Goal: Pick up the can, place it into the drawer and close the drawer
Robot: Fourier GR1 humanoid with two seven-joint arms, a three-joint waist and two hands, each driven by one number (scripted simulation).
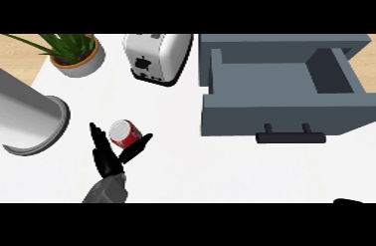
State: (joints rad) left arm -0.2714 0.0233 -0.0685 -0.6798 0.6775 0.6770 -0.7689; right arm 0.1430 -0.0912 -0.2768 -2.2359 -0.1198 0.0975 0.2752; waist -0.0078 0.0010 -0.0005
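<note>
Red can (126, 133) stands upright (silver top showing); grey drawer (283, 95) open.

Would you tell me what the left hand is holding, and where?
Nothing yet: the left hand is open, with the red can between its thumb and fingers.

A white toaster (157, 57) stands at the far side of the white table (220, 165), its slots facing up and a black lever and knob on its near end. Left of it, at the table's far left corner, a potted plant (75, 53) sits in a pale round pot, its long green leaves spreading out over the rim. Nearer, at the left edge, a large grey metal cylinder (28, 118) stands, tilted in the view, its flat rim resting on the table and its body running off the picture's left side. Beyond the table, a strip of light wood floor (22, 53) shows.
</note>
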